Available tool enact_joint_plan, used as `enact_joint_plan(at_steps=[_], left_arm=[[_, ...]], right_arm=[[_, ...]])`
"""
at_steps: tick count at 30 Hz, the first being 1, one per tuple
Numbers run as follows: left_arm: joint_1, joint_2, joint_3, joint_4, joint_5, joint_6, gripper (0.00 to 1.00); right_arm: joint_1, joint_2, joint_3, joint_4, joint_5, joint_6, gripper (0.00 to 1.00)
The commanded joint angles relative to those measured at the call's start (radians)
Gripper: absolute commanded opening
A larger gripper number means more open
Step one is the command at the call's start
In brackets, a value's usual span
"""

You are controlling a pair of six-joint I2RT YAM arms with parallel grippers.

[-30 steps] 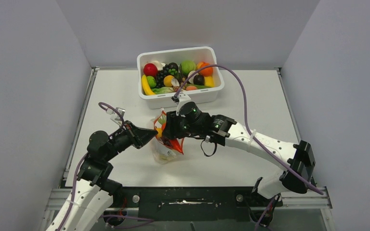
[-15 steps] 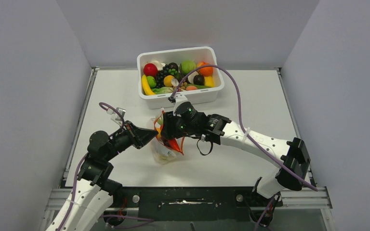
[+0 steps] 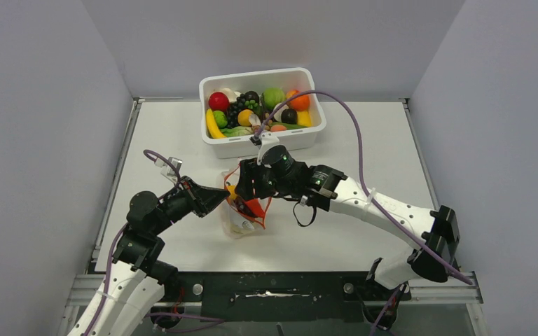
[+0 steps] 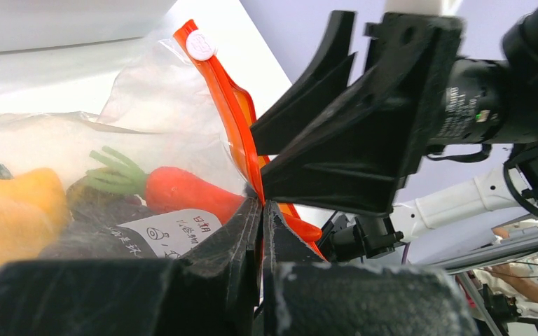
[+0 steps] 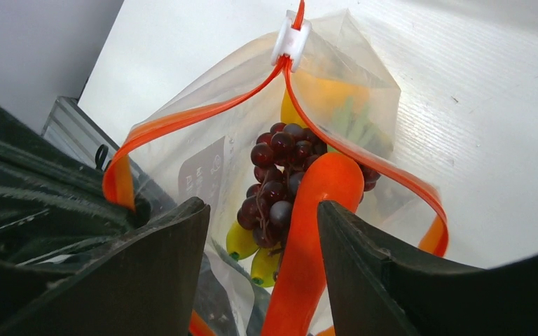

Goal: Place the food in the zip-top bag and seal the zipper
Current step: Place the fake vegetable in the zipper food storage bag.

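The clear zip-top bag stands open near the table's middle, its orange-red zipper spread in a loop with a white slider at the far end. My left gripper is shut on the zipper strip at the bag's left rim. Directly over the mouth, my right gripper is open. A long red-orange piece leans on its right finger and reaches down into the bag. Inside lie dark grapes, a yellow banana bunch, an orange-yellow pepper and a carrot.
A white tub heaped with several more toy fruits and vegetables stands at the back of the table, just behind my right wrist. Grey walls close in both sides.
My right gripper's jaws have spread wider and let go of the red-orange piece, which now sits in the bag's mouth. The left gripper has kept its hold and place.
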Motion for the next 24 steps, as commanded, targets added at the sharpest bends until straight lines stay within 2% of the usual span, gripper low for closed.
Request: enact_joint_plan(at_steps=[1,10,13,20,24], left_arm=[[-0.003,-0.009,0.010,0.089,0.004,-0.008,0.00],[-0.003,-0.009,0.011,0.096,0.003,-0.012,0.00],[-0.003,-0.007,0.010,0.096,0.001,-0.016,0.00],[-0.003,-0.008,0.011,0.096,-0.006,-0.023,0.00],[-0.003,-0.010,0.005,0.096,-0.011,-0.028,0.00]], right_arm=[[0.001,-0.124,-0.007,0.014,0.052,0.006,0.53],[-0.009,-0.286,-0.175,-0.008,0.186,0.097,0.40],[-0.025,-0.296,-0.222,-0.004,0.180,0.125,0.37],[-0.048,-0.281,-0.298,0.084,0.107,0.182,0.40],[-0.059,-0.251,-0.316,0.129,0.078,0.195,0.38]])
